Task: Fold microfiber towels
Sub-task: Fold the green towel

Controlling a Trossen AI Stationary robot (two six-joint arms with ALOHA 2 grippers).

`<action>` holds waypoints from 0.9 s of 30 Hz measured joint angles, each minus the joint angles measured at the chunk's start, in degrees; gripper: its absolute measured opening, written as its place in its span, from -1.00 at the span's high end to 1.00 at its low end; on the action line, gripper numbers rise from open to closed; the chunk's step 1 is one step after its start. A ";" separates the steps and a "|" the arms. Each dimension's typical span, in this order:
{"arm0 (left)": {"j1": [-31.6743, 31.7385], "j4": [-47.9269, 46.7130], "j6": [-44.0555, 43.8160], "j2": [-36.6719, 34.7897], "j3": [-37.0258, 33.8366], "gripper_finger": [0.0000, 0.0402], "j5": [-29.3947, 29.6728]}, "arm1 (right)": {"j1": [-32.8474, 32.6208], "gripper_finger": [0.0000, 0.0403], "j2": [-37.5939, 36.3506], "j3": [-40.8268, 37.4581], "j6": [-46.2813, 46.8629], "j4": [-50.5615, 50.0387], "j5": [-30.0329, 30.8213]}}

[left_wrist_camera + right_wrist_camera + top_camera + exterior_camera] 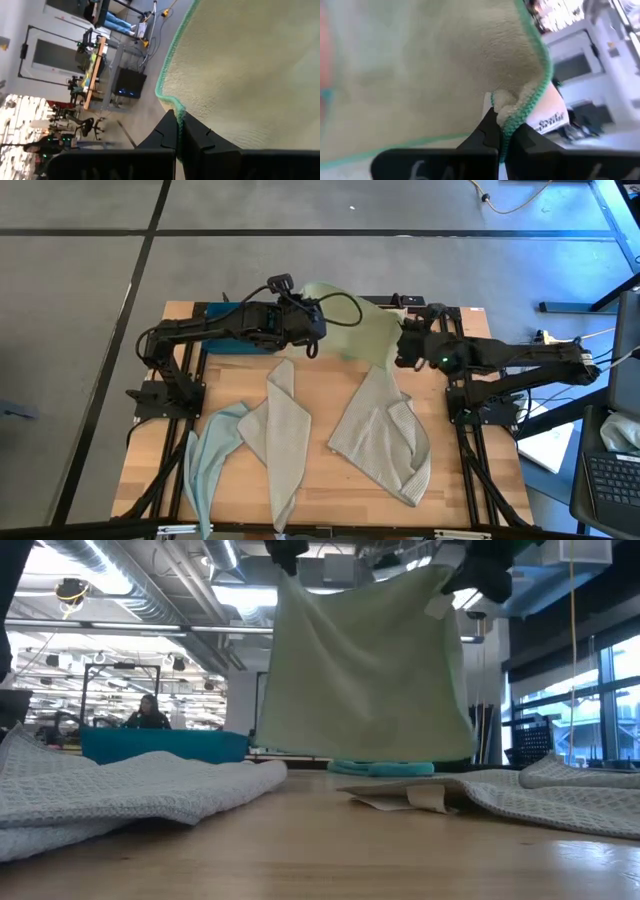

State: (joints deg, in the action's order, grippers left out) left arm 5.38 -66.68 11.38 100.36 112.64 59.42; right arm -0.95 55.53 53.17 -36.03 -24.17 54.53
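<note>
A white label [547,119] sewn at the corner of the pale green towel [365,670] carries dark print too blurred to read. The towel hangs spread in the upper middle of the low view, clear of the table [320,480]. The left gripper [179,131] is closed on one top corner, the green stitched hem pinched between its fingers. The right gripper [502,131] is closed on the other corner, beside the label. In the high view, two grey towels [380,435] lie at lower centre and right, a pale blue towel [208,455] at lower left, and a blue tray [215,330] at upper left.
</note>
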 joint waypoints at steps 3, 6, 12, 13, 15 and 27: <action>-1.02 -4.60 -4.85 0.00 0.00 1.00 -0.02 | -0.51 0.98 -3.67 0.00 2.97 -1.14 -9.39; -3.67 -10.95 -11.69 0.00 0.00 1.00 -0.25 | -1.66 0.98 -6.81 0.02 9.47 -4.67 -25.09; -11.98 -20.72 -26.96 0.00 0.00 1.00 -0.56 | -6.25 0.98 -6.82 0.02 21.29 -15.86 -45.82; -13.80 -21.52 -29.18 0.00 0.00 1.00 -0.83 | -7.48 0.98 -6.30 0.02 22.84 -16.92 -47.14; -17.40 -21.83 -32.86 0.00 -0.63 1.00 -2.44 | -9.85 0.98 -5.23 0.02 25.79 -18.32 -49.05; -36.53 -23.37 -52.50 0.07 -12.19 1.00 -7.65 | -22.27 0.98 2.30 0.02 34.14 -13.92 -56.18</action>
State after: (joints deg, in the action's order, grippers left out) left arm -31.14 -90.05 -41.12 100.42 100.45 51.76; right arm -23.22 57.83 53.19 -1.88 -38.09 -1.65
